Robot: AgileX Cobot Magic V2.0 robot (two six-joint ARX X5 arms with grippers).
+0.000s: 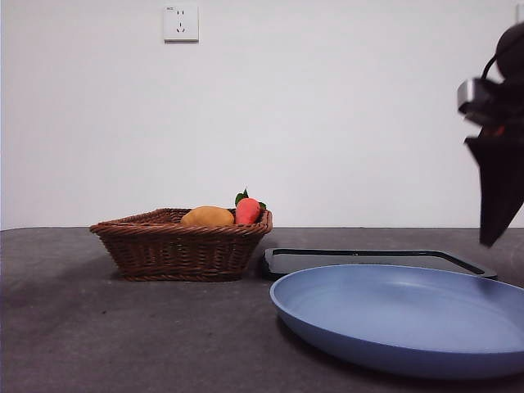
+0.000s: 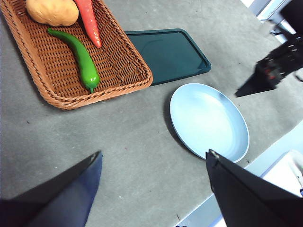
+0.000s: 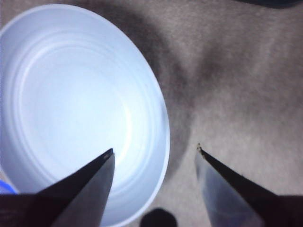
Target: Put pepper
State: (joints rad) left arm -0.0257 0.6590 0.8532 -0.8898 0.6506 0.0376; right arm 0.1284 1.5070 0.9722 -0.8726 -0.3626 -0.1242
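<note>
The green pepper (image 2: 80, 56) lies inside the wicker basket (image 2: 47, 92), beside a red-orange fruit (image 2: 90, 21) and a yellow-orange fruit (image 2: 52, 10). In the front view the basket (image 1: 180, 250) hides the pepper. The blue plate (image 2: 208, 120) sits empty on the table; it also shows in the front view (image 1: 401, 315) and the right wrist view (image 3: 71, 104). My left gripper (image 2: 154, 158) is open and empty, high above the table on the near side of the basket. My right gripper (image 3: 155, 150) is open and empty, above the plate's edge; it shows at the front view's right side (image 1: 495, 176).
A dark green tray (image 2: 165, 54) lies behind the plate next to the basket, also in the front view (image 1: 368, 258). The grey table's front edge (image 2: 265, 156) runs close to the plate. A wall socket (image 1: 181, 22) is on the white wall.
</note>
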